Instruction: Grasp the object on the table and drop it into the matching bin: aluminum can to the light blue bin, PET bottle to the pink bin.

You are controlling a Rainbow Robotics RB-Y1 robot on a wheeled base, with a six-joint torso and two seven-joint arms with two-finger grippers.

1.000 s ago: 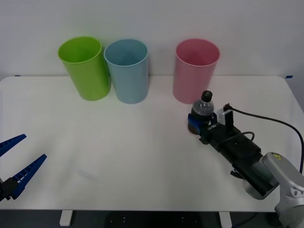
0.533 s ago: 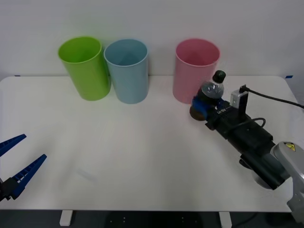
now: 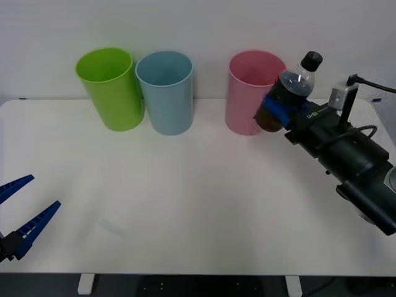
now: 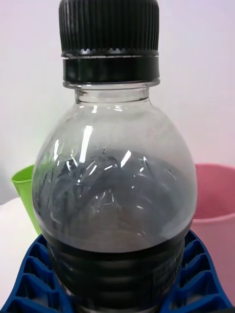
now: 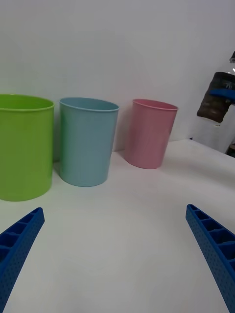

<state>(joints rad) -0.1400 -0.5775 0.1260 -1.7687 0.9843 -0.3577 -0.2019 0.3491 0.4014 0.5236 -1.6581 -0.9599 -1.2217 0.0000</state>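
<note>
The PET bottle [image 3: 292, 90], dark brown with a black cap, hangs in the air just right of the pink bin [image 3: 250, 93], tilted with its cap up and to the right. My right gripper [image 3: 278, 108] is shut on its lower body. In the right wrist view the PET bottle [image 4: 115, 186] sits between the blue fingers [image 4: 29, 279], with the pink bin [image 4: 215, 195] behind. The light blue bin [image 3: 165, 91] stands left of the pink one. My left gripper [image 3: 21, 213] is open at the table's front left. From the left wrist I see the PET bottle [image 5: 218, 100] lifted beside the pink bin [image 5: 149, 133].
A lime green bin [image 3: 110, 88] stands touching the light blue bin at the back left of the white table [image 3: 185, 198]. A black cable [image 3: 371, 83] runs from my right wrist. A white wall is behind the bins.
My right gripper has lifted the bottle off the table and carried it up and to the right, from in front of the pink bin to beside its rim. The left arm has not moved.
</note>
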